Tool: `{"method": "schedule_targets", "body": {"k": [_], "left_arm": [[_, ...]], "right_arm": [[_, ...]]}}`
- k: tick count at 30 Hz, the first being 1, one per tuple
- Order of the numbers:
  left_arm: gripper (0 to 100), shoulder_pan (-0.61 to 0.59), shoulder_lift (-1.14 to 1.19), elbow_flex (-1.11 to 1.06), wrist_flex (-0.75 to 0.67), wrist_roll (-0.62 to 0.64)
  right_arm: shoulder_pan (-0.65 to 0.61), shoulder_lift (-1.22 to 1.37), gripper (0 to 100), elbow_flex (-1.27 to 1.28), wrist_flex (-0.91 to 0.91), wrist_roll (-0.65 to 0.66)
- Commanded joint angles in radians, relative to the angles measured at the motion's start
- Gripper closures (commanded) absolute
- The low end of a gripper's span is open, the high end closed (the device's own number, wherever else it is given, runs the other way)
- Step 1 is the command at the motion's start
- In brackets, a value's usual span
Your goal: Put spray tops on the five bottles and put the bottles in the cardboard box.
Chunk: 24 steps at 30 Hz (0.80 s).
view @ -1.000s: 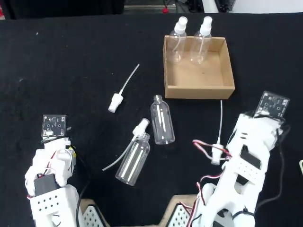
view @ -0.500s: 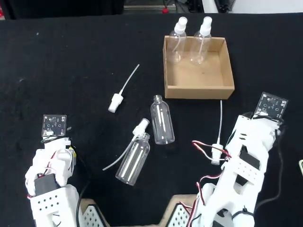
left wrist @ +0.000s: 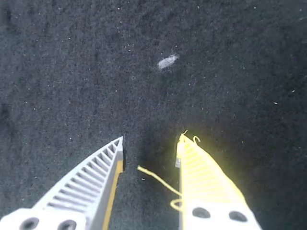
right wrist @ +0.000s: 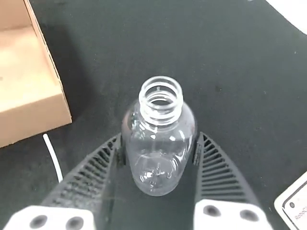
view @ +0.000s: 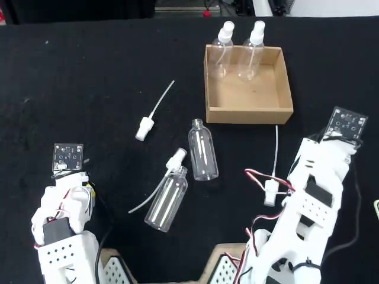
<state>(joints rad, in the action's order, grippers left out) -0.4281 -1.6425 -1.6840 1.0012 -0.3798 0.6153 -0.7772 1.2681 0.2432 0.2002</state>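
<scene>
**Third bottle in hand, top not yet on**

My left gripper [left wrist: 151, 146] hangs over bare black cloth [left wrist: 72, 57] with its fingers spread apart and nothing between them but a stray yellow thread. There is open room ahead of these fingers and to both sides.

Farther to the right of them lies a loose spray top [view: 144, 128], well apart from everything. Next come two bottles on their sides. The near bottle [view: 167, 199] has a second spray top [view: 176, 158] at its neck, with the tube trailing outside, so I judge it unfitted. The bare bottle [view: 202, 149] lies just beside it.

The cardboard box [view: 249, 110] sits beyond, with two capped bottles [view: 223, 50] standing against its far wall. The rest of its floor is free.

My right gripper [right wrist: 158, 146] has its fingers closed against both sides of an upright open-necked bottle [right wrist: 160, 120]. The box's corner [right wrist: 29, 72] is ahead and to the left of these fingers. A third spray top [view: 270, 192] lies beside my right arm, its tube [view: 276, 148] pointing at the box.

I judge two bottles done and this one at the capping step. Next, my left fingers must fetch a top and thread its tube into the neck I hold. They would have to clear the lying bottles on the way.
</scene>
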Motion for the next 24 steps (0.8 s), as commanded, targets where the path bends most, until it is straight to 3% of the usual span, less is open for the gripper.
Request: {"method": "schedule_targets", "body": {"k": [1, 4, 12, 24], "left_arm": [[82, -0.008, -0.008, -0.024, 0.006, -0.008], [82, -0.008, -0.008, -0.024, 0.006, -0.008], [82, -0.007, -0.008, -0.024, 0.006, -0.008], [82, -0.01, -0.008, -0.024, 0.006, -0.008]], "right_arm": [[0.015, 0.004, 82.6, -0.082, 0.026, 0.0], [0.015, -0.013, 82.8, -0.117, 0.118, 0.0], [0.006, -0.2, 82.8, -0.311, 0.644, -0.046], [-0.084, -0.404, 82.8, -0.335, 0.867, -0.04]]}}
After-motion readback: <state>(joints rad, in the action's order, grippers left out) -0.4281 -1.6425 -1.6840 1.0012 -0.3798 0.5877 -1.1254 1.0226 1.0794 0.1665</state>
